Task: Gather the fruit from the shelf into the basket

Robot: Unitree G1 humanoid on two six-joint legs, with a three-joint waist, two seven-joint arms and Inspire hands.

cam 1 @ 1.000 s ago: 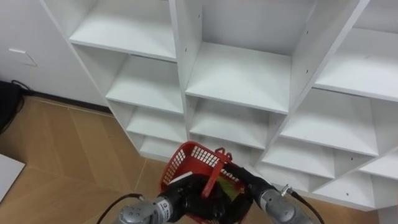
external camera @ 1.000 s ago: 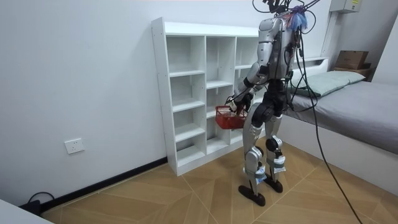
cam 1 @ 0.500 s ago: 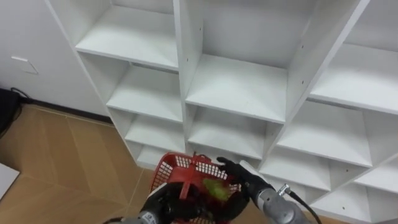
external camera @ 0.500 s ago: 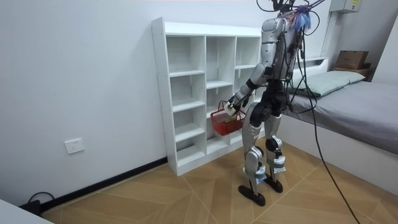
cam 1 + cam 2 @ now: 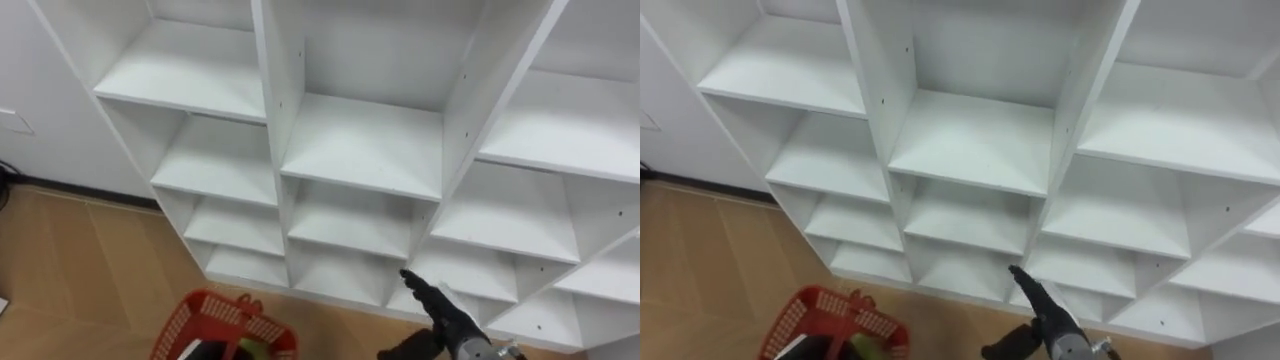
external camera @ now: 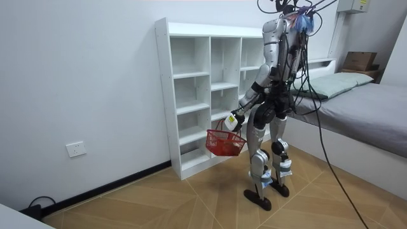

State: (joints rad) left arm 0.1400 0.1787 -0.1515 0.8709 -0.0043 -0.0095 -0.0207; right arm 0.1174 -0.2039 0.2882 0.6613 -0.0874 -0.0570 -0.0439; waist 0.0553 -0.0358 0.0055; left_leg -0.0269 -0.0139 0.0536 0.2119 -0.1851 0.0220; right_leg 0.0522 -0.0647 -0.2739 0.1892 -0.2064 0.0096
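Two relations matter for the coming move, and both start from the white closet. It fills the far side of the scene, and the robot stands close before it on the wooden floor. Every compartment in sight looks bare, so any fruit left to collect cannot be placed from these views. Near and to the left, low over the floor, hangs the red basket, its long axis running roughly left to right. In the room view the left robot hand is curled round the basket's handle and carries it. The right robot hand is near and to the right, well apart from the basket. Its fingers are straight and spread, holding nothing, and point far toward the lower shelves. By this judgement it is the free hand, and the nearer one, for any reach into the closet. A green fruit lies inside the basket, toward its right side.
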